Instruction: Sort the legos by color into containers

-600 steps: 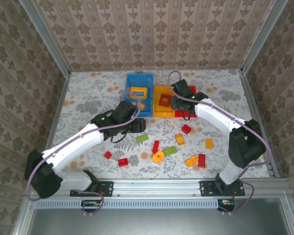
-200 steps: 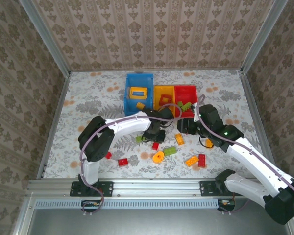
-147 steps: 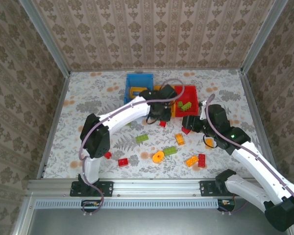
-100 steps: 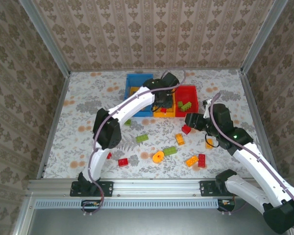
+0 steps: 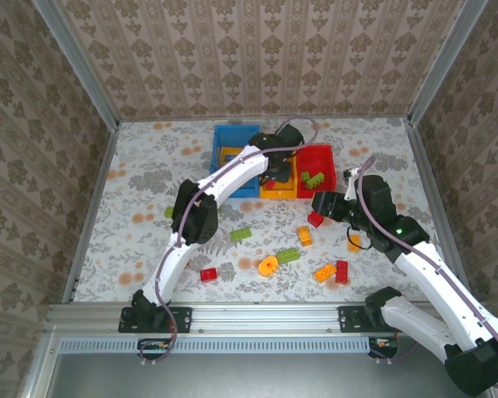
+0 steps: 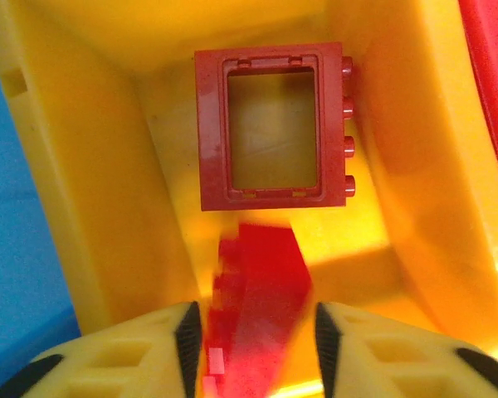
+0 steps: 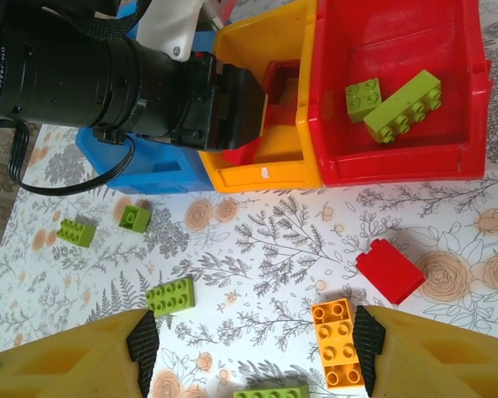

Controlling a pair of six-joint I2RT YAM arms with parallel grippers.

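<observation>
From above, the left gripper [image 5: 272, 172] hangs over the orange-yellow bin [image 5: 278, 194]. That bin stands between the blue bin [image 5: 235, 135] and the red bin [image 5: 319, 157], the three set side by side at the far end of the table [image 5: 149, 191]. The right gripper [image 5: 318, 201] hovers just in front of the red bin, near a red brick [image 5: 315, 219]. Loose bricks in red, orange and green and an orange-yellow ring [image 5: 268, 265] lie scattered on the near half of the table.

The left wrist camera looks down into the orange-yellow bin. The fingers [image 6: 187, 340] stand apart, and a blurred red piece [image 6: 261, 290] shows between them, seemingly with a thin gap at either side and not pinched. Beyond it a red hollow frame [image 6: 212, 133] lies flat on the bin's floor.

In the right wrist view the fingers [image 7: 141, 344] are spread wide and hold nothing. An orange brick [image 7: 340, 332] lies on the table between them, close to one finger. A long green brick [image 7: 402, 104] and a small green brick [image 7: 363, 98] lie in the red bin.
</observation>
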